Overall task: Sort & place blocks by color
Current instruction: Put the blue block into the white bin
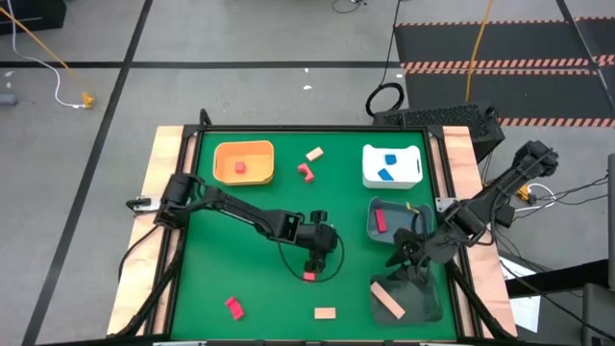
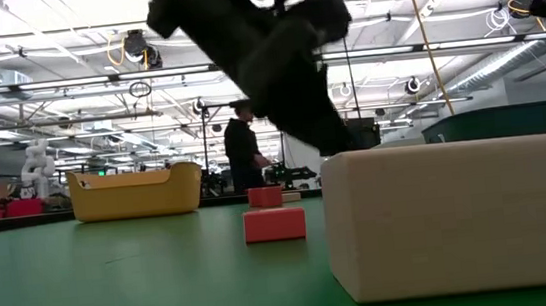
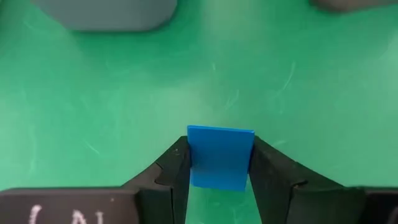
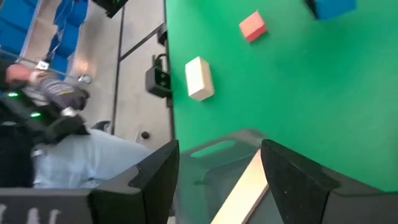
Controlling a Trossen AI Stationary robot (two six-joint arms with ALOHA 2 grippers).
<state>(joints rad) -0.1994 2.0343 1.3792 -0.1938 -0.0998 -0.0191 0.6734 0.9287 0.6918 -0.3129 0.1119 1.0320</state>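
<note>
The left gripper [image 3: 219, 163] has its jaws clamped on a blue block [image 3: 220, 157], held above the green table [image 1: 250, 288] near its middle, with a red block [image 1: 309, 276] lying just beside it on the near side. So the step in hand looks like carrying this blue piece to its color group. The white tray [image 1: 370, 178] at the far right already holds two blue pieces, so the next move likely calls for a lift and a swing far and right to it, clear of the right arm.

The right gripper [image 4: 217, 180] hovers with jaws apart over the near grey tray [image 1: 428, 308], which holds a tan bar [image 1: 387, 300]. The other grey tray [image 1: 373, 229] holds a red block; the orange tray [image 1: 223, 173] holds another. Loose on the table are a pink block [image 1: 234, 308] and tan block [image 1: 325, 312] near the front, plus a tan block [image 1: 314, 154] and a red piece [image 1: 307, 172] farther back.
</note>
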